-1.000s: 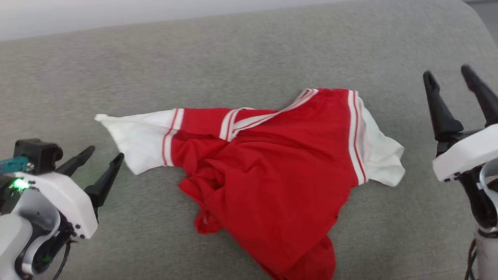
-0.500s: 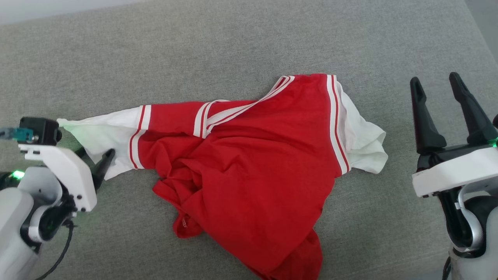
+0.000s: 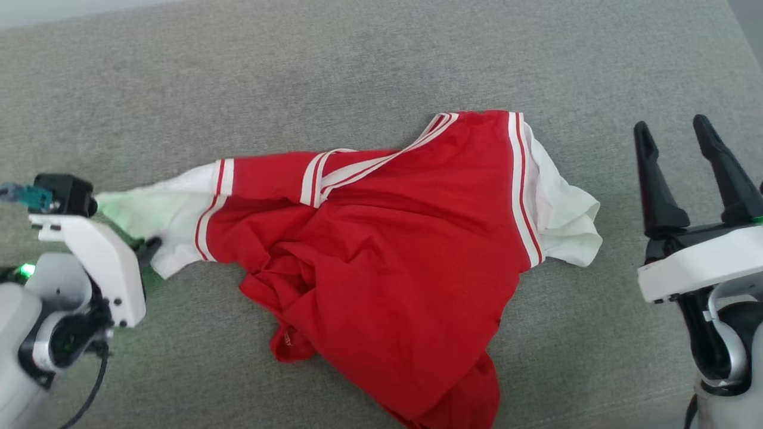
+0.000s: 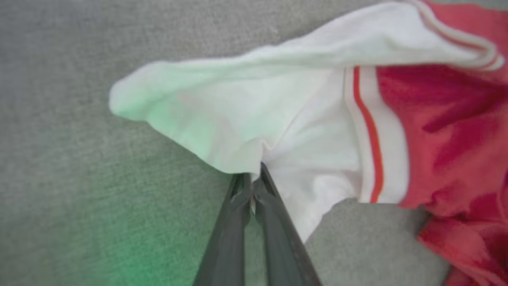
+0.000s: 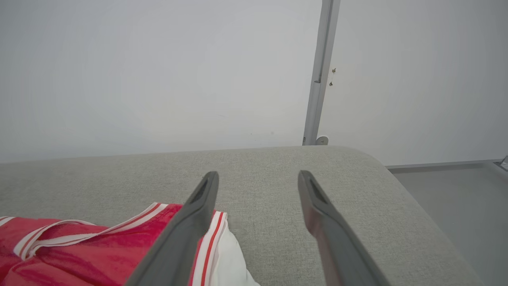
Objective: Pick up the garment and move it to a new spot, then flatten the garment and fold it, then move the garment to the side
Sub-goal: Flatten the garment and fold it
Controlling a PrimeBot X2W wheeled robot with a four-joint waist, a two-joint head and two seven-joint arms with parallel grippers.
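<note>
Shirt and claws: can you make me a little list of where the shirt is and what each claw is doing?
shirt: red with white sleeves, rumpled, lying on the grey cushion
left claw: shut, pinching the edge of the white sleeve on the robot's left
right claw: open, holding nothing, off to the robot's right of the other sleeve, not touching it
flattened or folded yet: no

One garment [image 3: 387, 256], one cushion [image 3: 357, 59] — two tools: left tool [image 4: 253, 180], right tool [image 3: 670, 123].
</note>
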